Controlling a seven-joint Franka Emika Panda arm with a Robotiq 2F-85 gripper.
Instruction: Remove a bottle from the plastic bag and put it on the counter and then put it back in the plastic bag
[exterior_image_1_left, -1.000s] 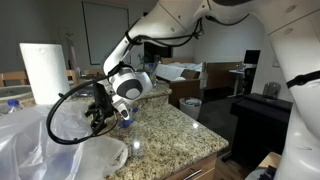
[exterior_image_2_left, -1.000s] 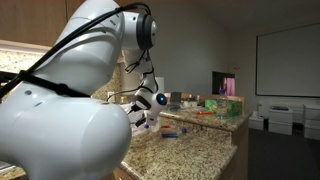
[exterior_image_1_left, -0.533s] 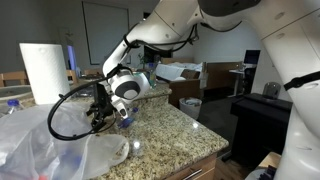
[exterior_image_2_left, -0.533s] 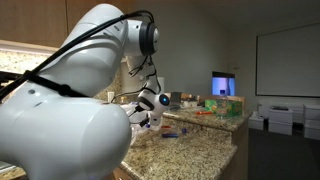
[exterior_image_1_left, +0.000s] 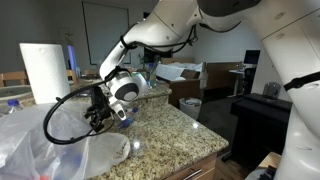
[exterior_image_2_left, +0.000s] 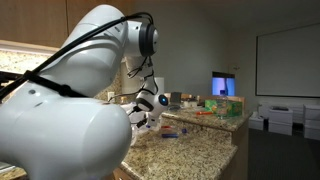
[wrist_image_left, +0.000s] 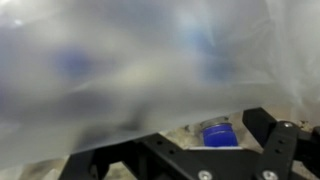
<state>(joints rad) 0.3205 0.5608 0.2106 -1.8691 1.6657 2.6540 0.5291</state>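
Plastic bag (exterior_image_1_left: 40, 150) lies on counter (exterior_image_1_left: 175, 135); roll (exterior_image_1_left: 42, 70) seemingly behind.

In an exterior view the camera sits low and close at the worktop (exterior_image_1_left: 175, 135), facing across it toward the room behind, with the plastic bag (exterior_image_1_left: 35, 150) nearest the lens. In an exterior view from behind the arm (exterior_image_2_left: 60, 110), whose white bulk fills the left half, the lens looks along the worktop (exterior_image_2_left: 195, 155). Both exterior views share the gripper (exterior_image_1_left: 100, 112) (exterior_image_2_left: 141, 118). The wrist view presses against the plastic bag (wrist_image_left: 120, 70), blurred, with the jaws along its bottom edge.
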